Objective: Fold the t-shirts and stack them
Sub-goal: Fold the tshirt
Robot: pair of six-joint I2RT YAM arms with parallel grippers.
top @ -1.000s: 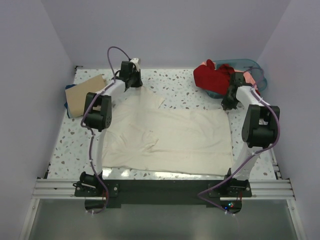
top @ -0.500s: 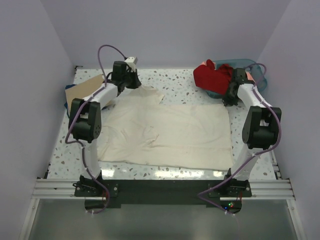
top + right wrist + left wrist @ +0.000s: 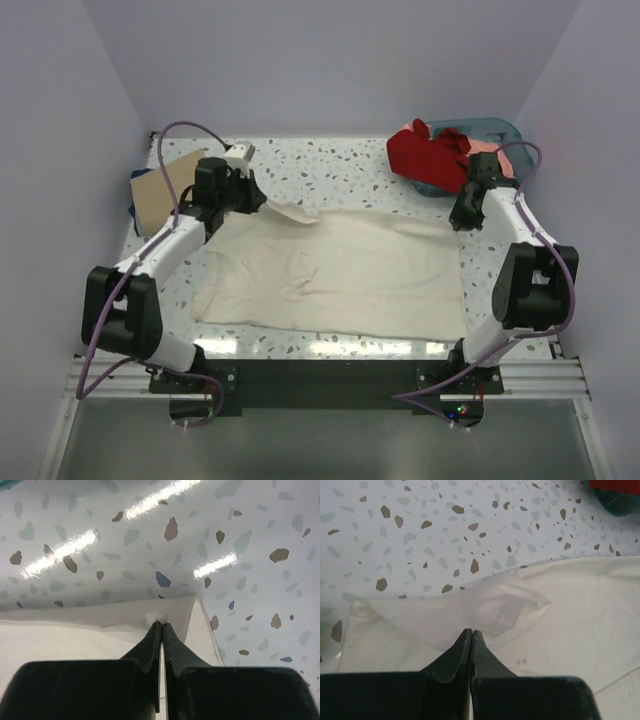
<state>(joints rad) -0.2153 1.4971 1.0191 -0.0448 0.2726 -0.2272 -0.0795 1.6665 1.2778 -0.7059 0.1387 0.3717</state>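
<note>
The big cream t-shirt (image 3: pixel 340 270) lies spread out in the middle of the table (image 3: pixel 350 165), and both claws hold it along its far edge. I think this is the step where the far edge gets lifted and brought toward the front, to fold the shirt over. It has some wrinkles near the middle and the left side looks a bit bunched. The left claw (image 3: pixel 471 632) is squeezed tight, with no gap between its tips. It pinches a thin bit of the sleeve, which is lifted up off the table like a little tent. The right claw (image 3: pixel 161 624) is squeezed tight too, and the far right corner of the shirt is caught in its tips. From above the tips are too small to see well, so I go by the wrist views here. Next, both claws should carry the far edge toward the front, then lay it down over the rest of the shirt. The red t-shirt (image 3: pixel 425 150) waits in the teal basket (image 3: pixel 505 130), hanging over its rim. The tan t-shirt (image 3: pixel 165 185) sits at the far left.
</note>
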